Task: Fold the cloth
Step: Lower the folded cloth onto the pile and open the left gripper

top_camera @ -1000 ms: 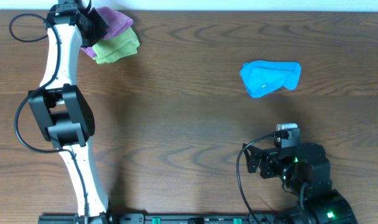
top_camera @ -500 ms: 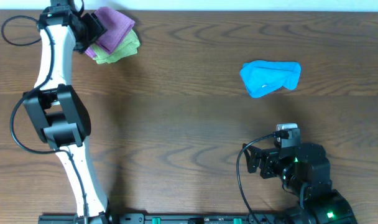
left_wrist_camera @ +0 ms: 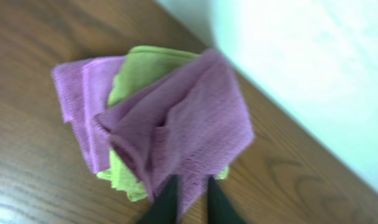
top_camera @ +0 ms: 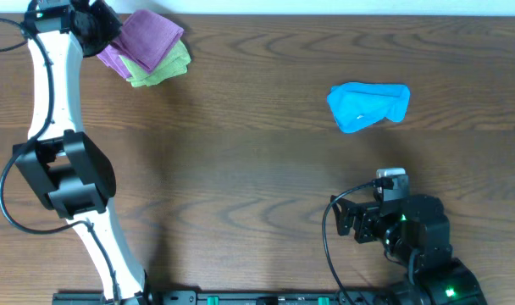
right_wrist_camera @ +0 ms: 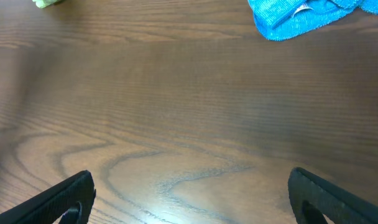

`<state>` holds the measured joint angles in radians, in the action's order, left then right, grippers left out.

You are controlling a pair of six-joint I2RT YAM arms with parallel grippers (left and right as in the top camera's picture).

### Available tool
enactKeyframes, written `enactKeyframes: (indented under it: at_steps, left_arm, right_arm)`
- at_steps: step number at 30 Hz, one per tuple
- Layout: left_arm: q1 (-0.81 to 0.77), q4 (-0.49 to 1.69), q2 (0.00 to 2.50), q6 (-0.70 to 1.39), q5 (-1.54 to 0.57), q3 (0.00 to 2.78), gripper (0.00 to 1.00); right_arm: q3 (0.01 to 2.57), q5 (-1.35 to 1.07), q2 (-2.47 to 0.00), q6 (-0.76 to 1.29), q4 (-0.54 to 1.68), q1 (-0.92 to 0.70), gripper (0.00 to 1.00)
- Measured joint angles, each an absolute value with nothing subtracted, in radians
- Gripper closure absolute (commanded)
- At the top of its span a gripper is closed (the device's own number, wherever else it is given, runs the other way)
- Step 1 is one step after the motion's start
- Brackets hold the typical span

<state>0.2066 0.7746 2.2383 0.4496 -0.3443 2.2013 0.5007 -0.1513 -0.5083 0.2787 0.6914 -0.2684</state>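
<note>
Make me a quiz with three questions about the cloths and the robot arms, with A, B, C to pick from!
1. Where does the blue cloth lie?
A) alone on the right side of the table
B) on the floor
C) held up in the air

2. How many cloths are there?
A) two
B) three
C) five

3. How is the right gripper?
A) open and empty
B) shut on a cloth
C) out of sight

Answers:
1 A: it rests on bare wood, apart from the others.
2 B: the blue one, the purple cloth and the green cloth.
3 A: its fingers stand wide apart with only table between them.
</note>
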Motion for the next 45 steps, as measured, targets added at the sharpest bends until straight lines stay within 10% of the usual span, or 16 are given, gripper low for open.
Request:
enactKeyframes:
  at_steps: [35,39,41,43,45]
  left_arm:
    - [0.175,0.651,2.428,0.418,-0.173,2.204,0.83]
    - [0.175,0.676,2.410,0.400,-0.226,2.206,0.69]
    - [0.175,0.706,2.388,0.391,-0.246,2.206,0.50]
    - [0.174,0.742,2.357,0.382,-0.264,2.207,0.08]
    - [0.173,0.783,2.321,0.382,-0.282,2.207,0.05]
  right_arm:
    - [0.501,-0.152,-0.508,0.279,0.691,-0.268,0.01]
    - [0.501,-0.152,-0.508,0.279,0.691,-0.268,0.01]
    - [0.501,-0.151,-0.508,0.279,0.691,-0.268,0.01]
    - [0.501,-0.152,-0.508,0.279,0.692,-0.268,0.01]
    - [0.501,-0.152,-0.508,0.279,0.692,-0.268,0.01]
